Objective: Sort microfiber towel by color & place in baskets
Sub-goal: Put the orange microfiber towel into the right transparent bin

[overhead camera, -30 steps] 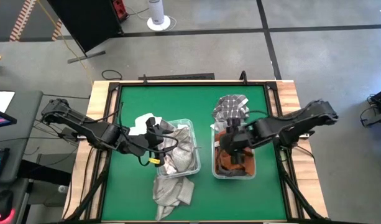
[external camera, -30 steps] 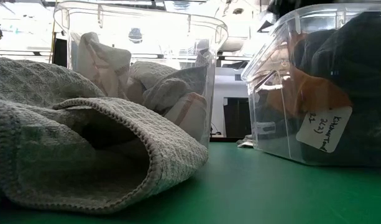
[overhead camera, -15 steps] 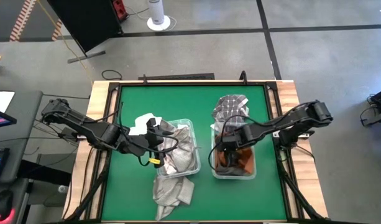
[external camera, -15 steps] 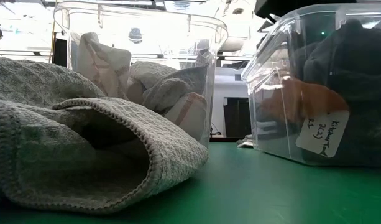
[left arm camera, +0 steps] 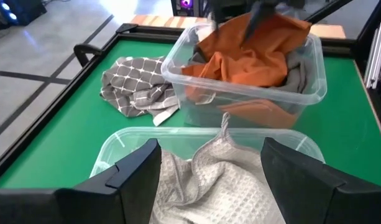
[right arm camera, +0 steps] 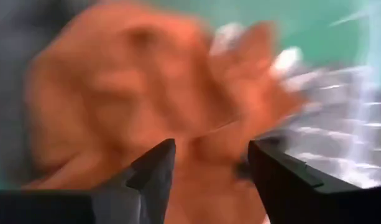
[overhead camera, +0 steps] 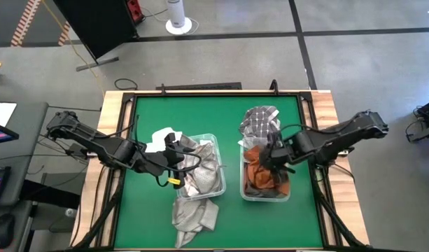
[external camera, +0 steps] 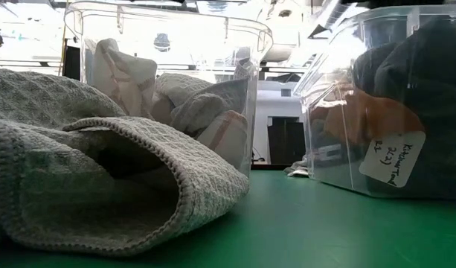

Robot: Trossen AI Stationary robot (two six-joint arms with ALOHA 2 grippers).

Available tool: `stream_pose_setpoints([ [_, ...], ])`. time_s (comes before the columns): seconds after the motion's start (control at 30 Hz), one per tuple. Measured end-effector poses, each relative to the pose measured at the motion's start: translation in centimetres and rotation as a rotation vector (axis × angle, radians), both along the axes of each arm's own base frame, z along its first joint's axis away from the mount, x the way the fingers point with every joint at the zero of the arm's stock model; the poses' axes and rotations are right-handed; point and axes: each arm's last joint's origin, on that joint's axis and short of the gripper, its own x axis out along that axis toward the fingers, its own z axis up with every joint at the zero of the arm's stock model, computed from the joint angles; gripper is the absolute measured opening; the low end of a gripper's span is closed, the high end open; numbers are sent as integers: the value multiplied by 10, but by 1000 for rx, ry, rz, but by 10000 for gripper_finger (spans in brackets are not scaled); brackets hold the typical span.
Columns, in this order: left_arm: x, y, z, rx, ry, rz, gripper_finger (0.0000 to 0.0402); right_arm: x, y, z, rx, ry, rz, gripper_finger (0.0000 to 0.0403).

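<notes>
Two clear baskets stand side by side. The left basket [overhead camera: 219, 170] [left arm camera: 113, 142] holds grey and white towels [overhead camera: 200, 168]. The right basket [overhead camera: 241, 178] [left arm camera: 305, 93] holds an orange towel [overhead camera: 259, 168] [left arm camera: 252, 53] [right arm camera: 146, 93] over dark ones. My left gripper [overhead camera: 173, 149] [left arm camera: 209, 177] hangs open over the left basket's left rim. My right gripper [overhead camera: 269, 159] [right arm camera: 209, 168] is open just above the orange towel. A grey patterned towel [overhead camera: 259, 119] [left arm camera: 131, 84] lies crumpled beyond the right basket. A grey waffle towel [overhead camera: 193, 213] [external camera: 101, 179] lies crumpled in front of the left basket. My right gripper comes down from above, slanting in from the table's right, with open fingers over the top of the orange towel [left arm camera: 265, 37]. Whether its fingertips touch the cloth, I cannot tell.
A white towel [overhead camera: 160, 136] lies on the green mat under my left arm. The mat is bordered by a wooden table frame [overhead camera: 116, 105]. A paper tag [external camera: 395, 160] shows through the right basket's wall. Bare mat lies at the far left [overhead camera: 186, 115].
My right gripper reached deeper into the right basket toward the table's near left, then drew back up and toward the right edge. The right basket slid slightly rightward, and more of the orange towel now shows on top.
</notes>
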Motion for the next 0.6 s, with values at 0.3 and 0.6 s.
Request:
stream_pose_setpoints([
  [0.3, 0, 0, -1, -4, 4, 3, 265, 10, 33, -19, 81, 73, 131, 178],
  [0.6, 0, 0, -1, -7, 3, 4, 265, 42, 32, -66, 43, 252, 147, 134],
])
